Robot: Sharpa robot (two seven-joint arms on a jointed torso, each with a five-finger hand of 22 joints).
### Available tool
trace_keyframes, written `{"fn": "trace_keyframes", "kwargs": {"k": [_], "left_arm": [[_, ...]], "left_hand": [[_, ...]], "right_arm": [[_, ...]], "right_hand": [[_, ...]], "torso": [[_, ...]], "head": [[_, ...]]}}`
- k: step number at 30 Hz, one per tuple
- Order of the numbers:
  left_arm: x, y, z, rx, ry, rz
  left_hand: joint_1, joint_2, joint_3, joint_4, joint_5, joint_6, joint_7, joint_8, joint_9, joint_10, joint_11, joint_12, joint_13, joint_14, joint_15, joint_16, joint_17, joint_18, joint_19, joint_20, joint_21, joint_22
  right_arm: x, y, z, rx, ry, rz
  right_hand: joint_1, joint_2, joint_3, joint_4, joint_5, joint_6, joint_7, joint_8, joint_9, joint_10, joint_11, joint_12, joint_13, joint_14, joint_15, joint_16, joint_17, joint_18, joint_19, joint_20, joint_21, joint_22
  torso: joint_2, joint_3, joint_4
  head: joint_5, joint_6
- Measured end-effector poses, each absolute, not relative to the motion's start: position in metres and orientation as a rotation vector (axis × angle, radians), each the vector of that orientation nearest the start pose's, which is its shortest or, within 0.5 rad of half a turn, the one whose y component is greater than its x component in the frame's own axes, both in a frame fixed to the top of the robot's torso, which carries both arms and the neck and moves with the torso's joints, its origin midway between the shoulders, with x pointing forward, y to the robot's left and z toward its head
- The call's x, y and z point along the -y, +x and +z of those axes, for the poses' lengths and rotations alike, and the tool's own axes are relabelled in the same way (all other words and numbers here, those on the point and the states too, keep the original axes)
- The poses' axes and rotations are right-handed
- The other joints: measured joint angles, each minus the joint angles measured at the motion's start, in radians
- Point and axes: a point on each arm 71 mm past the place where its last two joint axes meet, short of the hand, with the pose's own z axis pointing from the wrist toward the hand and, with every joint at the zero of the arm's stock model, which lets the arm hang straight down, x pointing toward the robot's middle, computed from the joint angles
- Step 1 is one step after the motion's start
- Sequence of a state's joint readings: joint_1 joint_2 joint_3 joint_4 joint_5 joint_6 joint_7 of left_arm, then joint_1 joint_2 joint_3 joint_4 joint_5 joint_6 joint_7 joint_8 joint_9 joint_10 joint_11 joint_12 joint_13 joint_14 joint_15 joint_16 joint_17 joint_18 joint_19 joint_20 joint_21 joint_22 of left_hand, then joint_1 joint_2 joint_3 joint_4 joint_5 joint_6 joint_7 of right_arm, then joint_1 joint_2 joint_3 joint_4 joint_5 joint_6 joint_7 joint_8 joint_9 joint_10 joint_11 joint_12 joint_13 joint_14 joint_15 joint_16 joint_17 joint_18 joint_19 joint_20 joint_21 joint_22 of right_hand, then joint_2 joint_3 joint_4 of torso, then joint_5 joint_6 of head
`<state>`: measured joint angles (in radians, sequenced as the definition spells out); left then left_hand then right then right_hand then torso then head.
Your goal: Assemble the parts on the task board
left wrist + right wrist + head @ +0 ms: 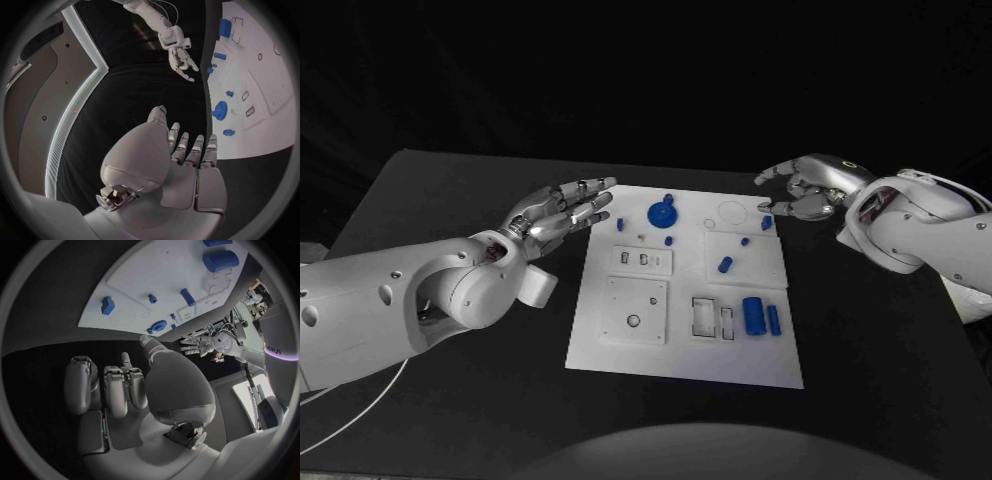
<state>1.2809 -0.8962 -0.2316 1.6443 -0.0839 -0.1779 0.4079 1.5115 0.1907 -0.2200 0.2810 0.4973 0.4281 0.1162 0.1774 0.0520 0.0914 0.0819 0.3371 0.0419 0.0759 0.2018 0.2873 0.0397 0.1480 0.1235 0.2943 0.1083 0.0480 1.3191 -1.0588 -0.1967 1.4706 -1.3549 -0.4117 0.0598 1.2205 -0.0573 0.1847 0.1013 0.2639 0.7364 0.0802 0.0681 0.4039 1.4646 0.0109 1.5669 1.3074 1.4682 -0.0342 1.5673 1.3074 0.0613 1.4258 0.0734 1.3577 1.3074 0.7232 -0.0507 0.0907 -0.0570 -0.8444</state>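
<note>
Nearest on the white task board (682, 360): two blue cylinders, a thick one (753, 316) and a thin one (775, 320), lying side by side beside slotted recesses. Mid-board, a small tilted blue peg (726, 264). Farther back, a round blue knob part (662, 212) with smaller blue pieces around it. Left hand (563, 211) hovers at the board's far left edge, fingers extended and apart, holding nothing. Right hand (803, 188) at the far right corner, fingers curled, empty, a fingertip near a small blue piece (767, 223).
</note>
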Motion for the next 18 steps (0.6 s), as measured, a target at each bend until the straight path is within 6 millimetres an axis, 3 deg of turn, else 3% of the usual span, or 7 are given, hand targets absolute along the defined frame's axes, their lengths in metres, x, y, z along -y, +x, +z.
{"fn": "trace_keyframes", "kwargs": {"k": [6,8,18], "left_arm": [[-0.194,0.447,-0.202,-1.672,-0.948,-1.638],[-0.194,0.447,-0.202,-1.673,-0.948,-1.638],[-0.197,0.445,-0.205,-1.673,-0.951,-1.634]], "left_hand": [[0.000,0.000,0.000,0.000,0.000,-0.001,0.001,0.000,0.000,0.000,0.000,0.000,0.000,0.000,0.000,0.000,0.000,0.000,0.000,0.000,0.000,0.000],[0.004,0.004,0.003,-0.003,0.000,-0.001,0.001,0.000,0.000,0.002,0.002,0.000,0.000,0.004,0.004,0.000,0.000,-0.001,0.000,0.000,0.000,0.001],[0.004,0.004,0.005,0.000,0.004,-0.001,0.001,0.000,0.000,0.004,0.004,0.000,0.000,0.004,0.004,0.004,0.000,-0.001,0.004,0.004,0.004,0.001]], "right_arm": [[0.347,0.479,-0.192,-1.612,0.035,0.574],[0.353,0.479,-0.200,-1.619,0.067,0.585],[0.365,0.478,-0.227,-1.614,0.167,0.641]], "right_hand": [[0.011,0.000,-0.001,0.012,0.032,-0.026,-0.005,0.009,0.042,0.002,-0.004,0.000,0.000,-0.004,-0.004,0.000,0.000,0.000,0.009,-0.002,0.020,0.000],[0.015,0.004,-0.005,0.016,0.032,-0.033,0.002,0.009,0.052,0.002,-0.004,0.000,0.000,-0.004,-0.004,0.000,0.000,0.000,0.009,-0.002,0.016,0.000],[0.019,-0.001,-0.009,0.026,0.032,-0.047,0.005,0.017,0.084,0.002,-0.004,0.000,0.000,-0.004,-0.004,0.000,0.000,0.000,0.001,-0.002,0.007,0.001]], "torso": [[-0.002,-0.0002,-0.0028],[-0.003,-0.0004,-0.0040],[-0.005,0.0017,-0.0074]], "head": [[-0.014,0.003],[-0.015,0.004],[-0.011,0.004]]}}
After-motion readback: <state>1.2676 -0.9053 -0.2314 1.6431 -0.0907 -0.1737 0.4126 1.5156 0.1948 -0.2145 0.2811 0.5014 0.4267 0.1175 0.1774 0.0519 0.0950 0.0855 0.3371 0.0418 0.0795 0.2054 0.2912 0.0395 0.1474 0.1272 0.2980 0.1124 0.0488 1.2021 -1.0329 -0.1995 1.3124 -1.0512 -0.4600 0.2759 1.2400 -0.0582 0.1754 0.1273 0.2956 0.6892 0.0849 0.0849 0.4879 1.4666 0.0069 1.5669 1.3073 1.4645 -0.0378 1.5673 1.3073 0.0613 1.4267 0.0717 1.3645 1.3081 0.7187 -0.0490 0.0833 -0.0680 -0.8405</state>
